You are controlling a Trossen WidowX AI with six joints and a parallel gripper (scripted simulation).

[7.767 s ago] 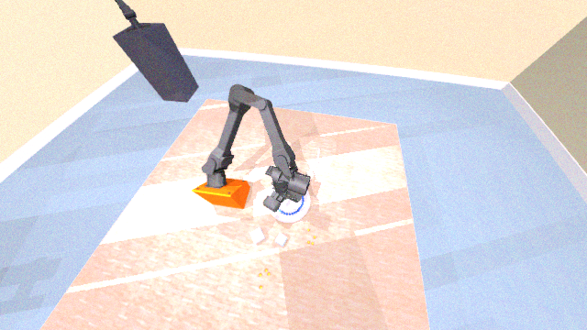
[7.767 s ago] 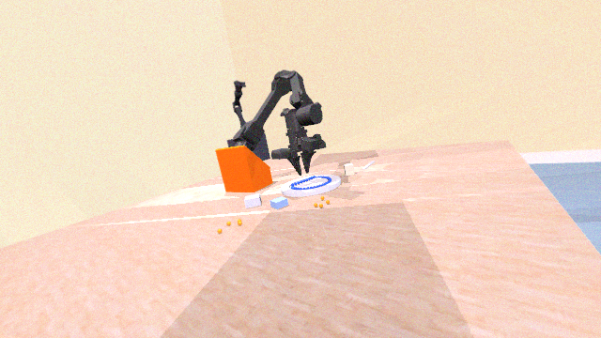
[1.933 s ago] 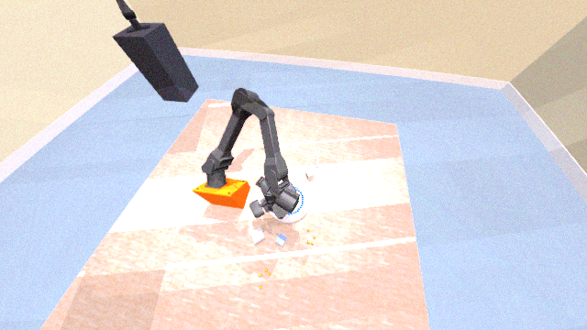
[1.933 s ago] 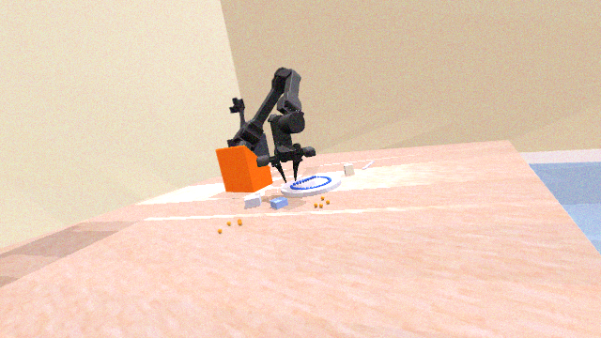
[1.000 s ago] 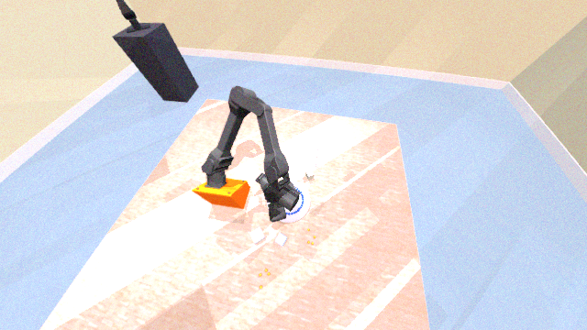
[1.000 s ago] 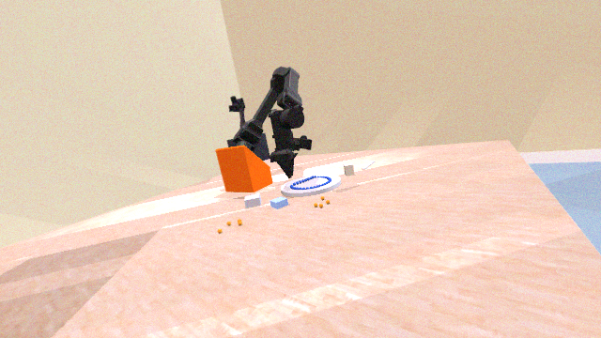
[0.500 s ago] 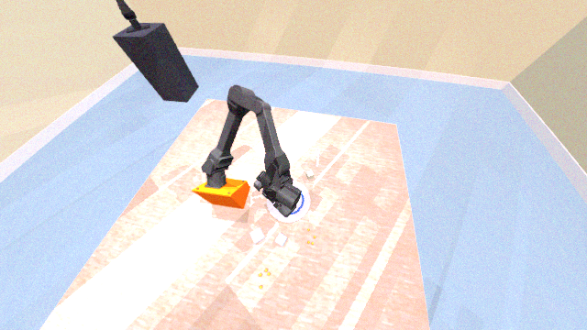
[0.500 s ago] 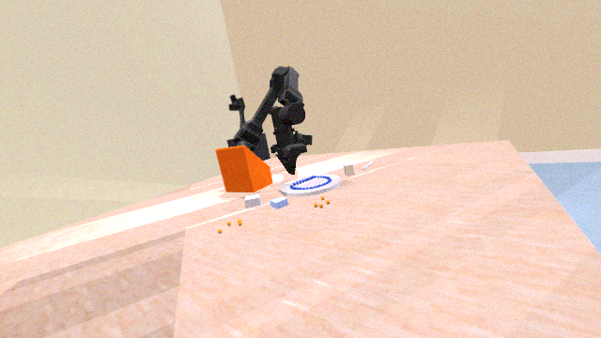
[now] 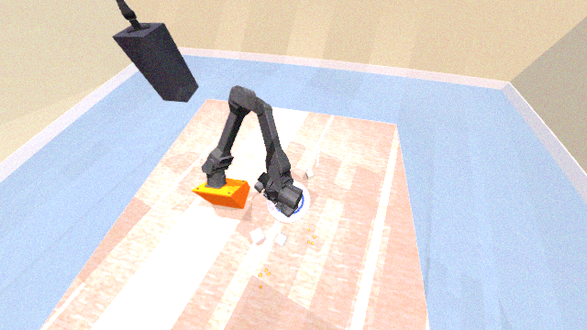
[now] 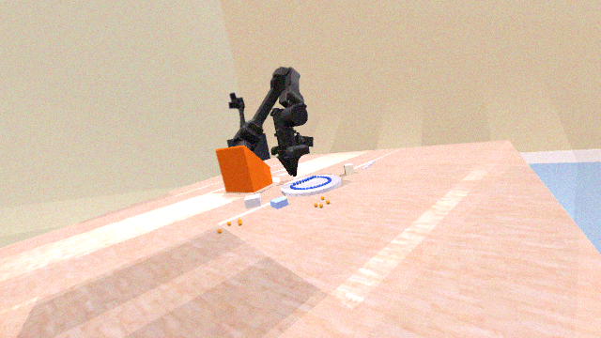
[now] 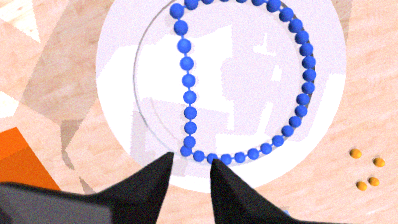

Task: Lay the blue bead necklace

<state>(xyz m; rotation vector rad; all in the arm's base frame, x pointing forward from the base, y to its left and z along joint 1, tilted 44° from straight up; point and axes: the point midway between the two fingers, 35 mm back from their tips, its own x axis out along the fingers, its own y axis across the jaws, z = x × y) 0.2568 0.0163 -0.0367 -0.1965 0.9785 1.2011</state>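
The blue bead necklace [image 9: 302, 203] [image 10: 330, 182] [image 11: 308, 75] lies on the round white bead board [image 9: 307, 202] [image 10: 300, 192] [image 11: 115, 65]. In the wrist view its right side follows the groove. Its left side runs nearly straight across the board, inside the groove's left arc, which is bare. My gripper [image 10: 294, 175] [image 11: 192, 161] is partly open, with a narrow gap and nothing held. Its tips hang above the board's edge, near the necklace's lower left corner in the wrist view. The arm hides part of the board in the top view.
The orange base [image 9: 229, 199] [image 10: 235, 171] [image 11: 25, 160] stands beside the board. A white block [image 9: 258, 236] [image 10: 253, 201] and a pale blue block [image 9: 281, 238] [image 10: 279, 203] lie nearby. A cream block [image 9: 309, 173] [image 10: 348, 169] stands beyond the board. Several orange beads [image 10: 328, 202] [image 11: 355, 153] lie around.
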